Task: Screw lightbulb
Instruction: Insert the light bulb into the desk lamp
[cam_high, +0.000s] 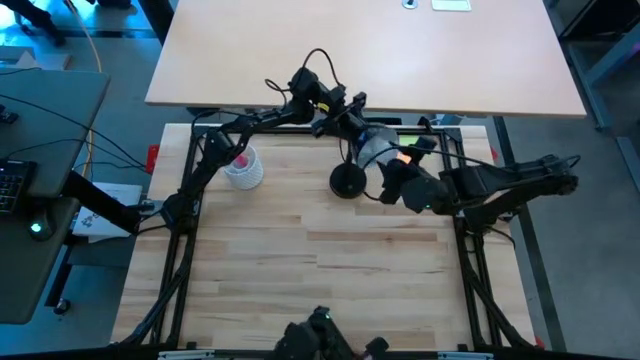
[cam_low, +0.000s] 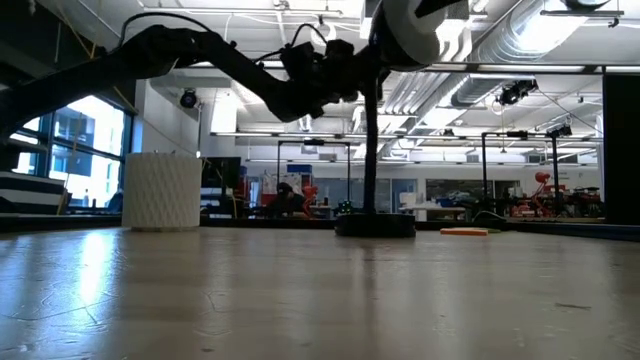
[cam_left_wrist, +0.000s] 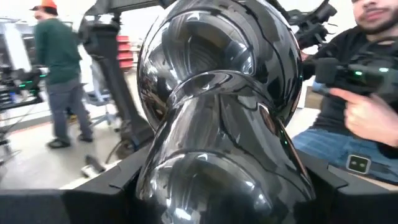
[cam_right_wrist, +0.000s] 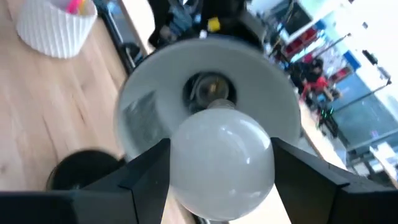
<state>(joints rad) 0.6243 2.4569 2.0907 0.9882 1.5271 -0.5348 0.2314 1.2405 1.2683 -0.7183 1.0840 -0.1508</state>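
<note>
My right hand (cam_right_wrist: 217, 186) clamps the small white frosted lightbulb (cam_right_wrist: 221, 155), its screw base aimed at the black lamp shade's socket (cam_right_wrist: 210, 90) at twelve o'clock; my left hand (cam_left_wrist: 217, 186) clamps the shade.

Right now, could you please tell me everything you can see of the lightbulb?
The lightbulb is a small, white, frosted bulb of rounded pear shape, glossy like glass. The right gripper holds it between its dark fingers, one on each side of the globe. Its narrow neck points into the open lamp shade, straight at the brassy socket. The screw base is hardly visible, so I cannot tell whether it has entered the socket. In the high view the bulb cannot be made out.
</note>
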